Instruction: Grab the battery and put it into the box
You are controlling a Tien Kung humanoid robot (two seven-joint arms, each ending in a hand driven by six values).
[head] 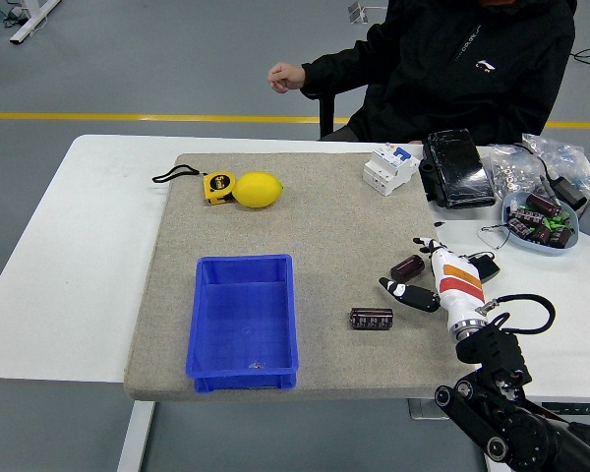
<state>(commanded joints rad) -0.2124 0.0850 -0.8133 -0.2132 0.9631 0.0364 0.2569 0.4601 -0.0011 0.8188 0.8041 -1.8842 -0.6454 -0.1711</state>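
Note:
Two dark cylindrical batteries lie on the grey mat (305, 236): one (406, 267) at the right and a longer one (371, 318) a little nearer and to its left. My right hand (420, 275) comes in from the lower right, low over the mat, with the thumb (397, 290) just in front of the right battery and the other fingers (429, 245) behind it. The fingers are spread and hold nothing. The blue box (243, 320) stands open at the mat's front left. My left arm is out of view.
A lemon (259, 189) and a yellow tape measure (217, 186) lie at the mat's back left. A white breaker (390, 167), a black device (456, 169), a bowl of parts (539, 218) and plastic bags (551, 159) crowd the back right. A person sits behind, one hand (285, 76) raised off the table.

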